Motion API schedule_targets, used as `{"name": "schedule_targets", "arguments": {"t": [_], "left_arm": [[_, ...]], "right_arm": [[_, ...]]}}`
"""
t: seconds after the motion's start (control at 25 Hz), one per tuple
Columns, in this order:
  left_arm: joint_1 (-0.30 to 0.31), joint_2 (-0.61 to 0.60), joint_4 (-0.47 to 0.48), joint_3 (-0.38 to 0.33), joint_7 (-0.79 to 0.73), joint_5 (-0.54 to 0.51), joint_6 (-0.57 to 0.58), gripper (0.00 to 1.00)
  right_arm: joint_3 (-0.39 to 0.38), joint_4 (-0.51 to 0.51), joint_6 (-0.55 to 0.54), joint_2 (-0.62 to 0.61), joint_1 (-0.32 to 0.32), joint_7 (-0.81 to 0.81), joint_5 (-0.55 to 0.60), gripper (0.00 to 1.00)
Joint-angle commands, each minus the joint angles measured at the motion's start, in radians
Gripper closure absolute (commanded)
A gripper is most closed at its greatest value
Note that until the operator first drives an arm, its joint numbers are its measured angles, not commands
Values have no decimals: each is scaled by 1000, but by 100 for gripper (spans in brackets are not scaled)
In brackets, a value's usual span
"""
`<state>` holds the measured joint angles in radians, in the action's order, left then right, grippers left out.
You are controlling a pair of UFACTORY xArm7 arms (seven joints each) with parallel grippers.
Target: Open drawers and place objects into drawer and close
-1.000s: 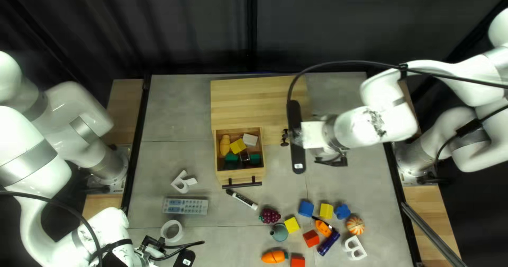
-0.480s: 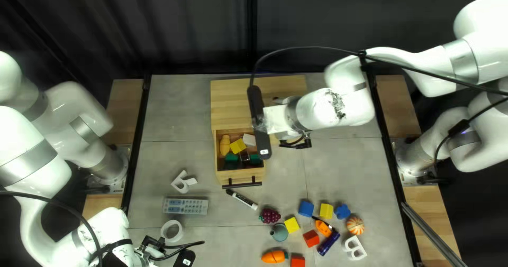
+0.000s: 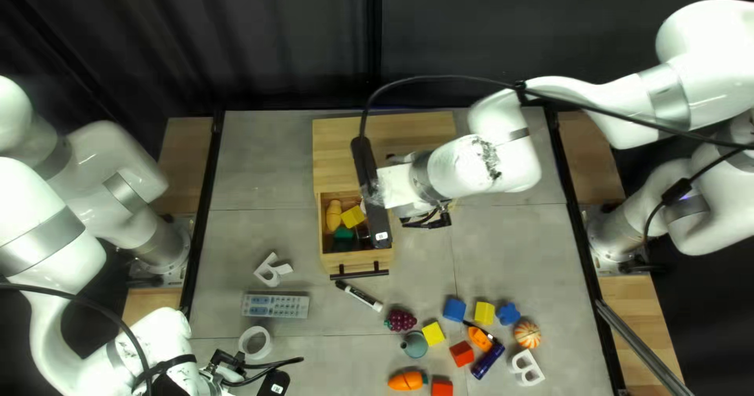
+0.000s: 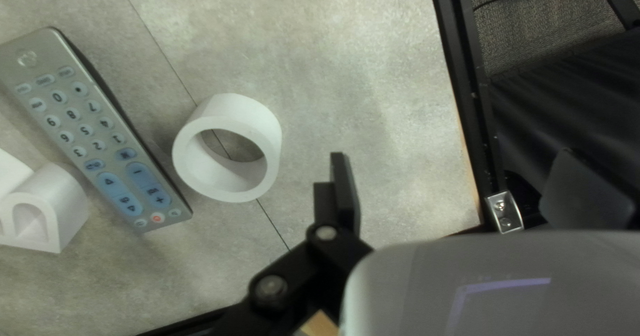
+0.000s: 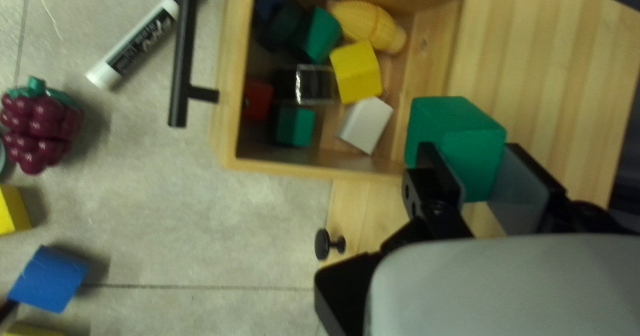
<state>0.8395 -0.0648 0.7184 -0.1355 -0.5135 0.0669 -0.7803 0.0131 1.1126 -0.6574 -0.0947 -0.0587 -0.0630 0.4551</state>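
"Drawer [image 3: 338, 266], top left view?"
"Pulled open near the centre, objects inside. The right gripper [image 3: 399, 188] hangs by its right side; the left gripper [image 3: 228, 368] sits lower left."
"Left wrist view?"
"Jaws wide apart, gripping nothing. White ring [image 4: 265, 126] lies beside one."
"Right wrist view?"
"Jaws partly open, clamped on the green block [image 5: 470, 139], near the drawer's rear corner."

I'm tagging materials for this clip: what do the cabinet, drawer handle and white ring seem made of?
Cabinet: pale smooth wood, showing grain stripes. Drawer handle: black, probably coated metal given its slim bar, though plastic is possible. White ring: matte, likely plastic, judging by its even colour and soft shading.
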Motion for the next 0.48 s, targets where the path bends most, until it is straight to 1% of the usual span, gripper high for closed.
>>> {"name": "schedule_targets", "arguments": {"t": [0.04, 0.08, 0.16, 0.2, 0.24, 0.28, 0.36, 0.48], "left_arm": [[0, 0, 0, 0, 0, 0, 0, 0], [0, 0, 0, 0, 0, 0, 0, 0], [0, 0, 0, 0, 0, 0, 0, 0], [0, 0, 0, 0, 0, 0, 0, 0], [0, 0, 0, 0, 0, 0, 0, 0], [0, 0, 0, 0, 0, 0, 0, 0], [0, 0, 0, 0, 0, 0, 0, 0], [0, 0, 0, 0, 0, 0, 0, 0]], "right_arm": [[-15, 88, -70, -70, -9, -1, -54, 0], [-18, 107, -101, -75, -13, -5, -62, 0], [-27, 172, -223, -92, -28, -38, -92, 0], [-31, 182, -263, -93, -36, -64, -98, 0], [-39, 193, -333, -93, -52, -115, -110, 0], [-44, 197, -377, -92, -62, -150, -119, 0], [-59, 177, -455, -64, -81, -219, -138, 0], [-89, 96, -539, 28, -111, -301, -178, 0]]}}
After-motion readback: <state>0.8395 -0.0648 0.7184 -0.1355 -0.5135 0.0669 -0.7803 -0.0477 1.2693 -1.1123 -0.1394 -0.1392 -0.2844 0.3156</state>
